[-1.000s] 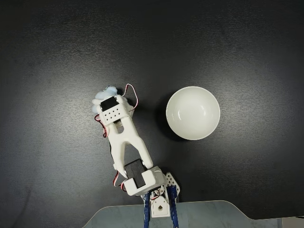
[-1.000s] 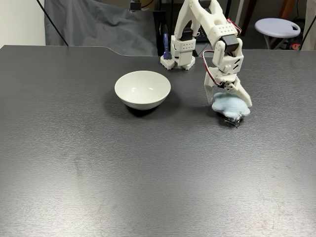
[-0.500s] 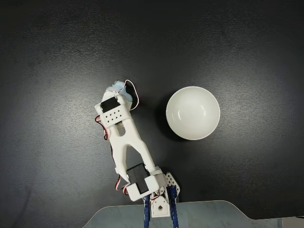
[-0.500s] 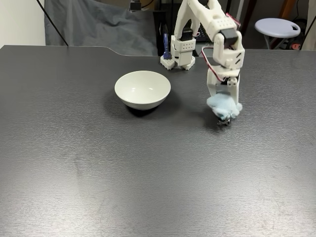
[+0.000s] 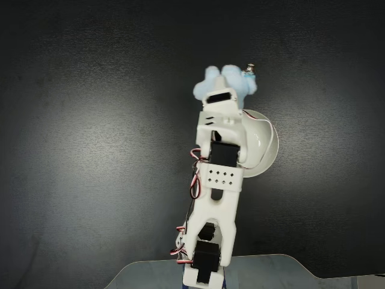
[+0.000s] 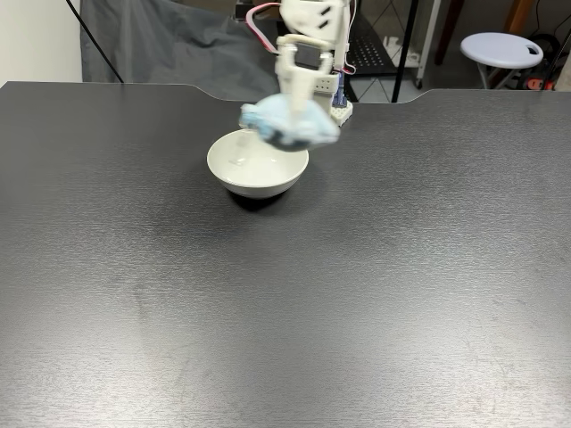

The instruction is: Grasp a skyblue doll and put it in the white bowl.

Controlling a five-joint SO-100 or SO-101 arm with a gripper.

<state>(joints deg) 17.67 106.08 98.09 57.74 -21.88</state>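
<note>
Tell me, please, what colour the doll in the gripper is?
Pale sky blue; the skyblue doll shows best in a fixed view.

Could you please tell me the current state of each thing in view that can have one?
skyblue doll: held in the air near the bowl, blurred.
white bowl: upright on the table, nothing visible inside.
gripper: shut on the doll, raised off the table.

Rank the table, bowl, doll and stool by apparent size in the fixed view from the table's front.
1. Table, largest.
2. Bowl.
3. Doll, blurred, close to the bowl's width; the order is unsure.
4. Stool, looks smallest, but it stands farther back.
</note>
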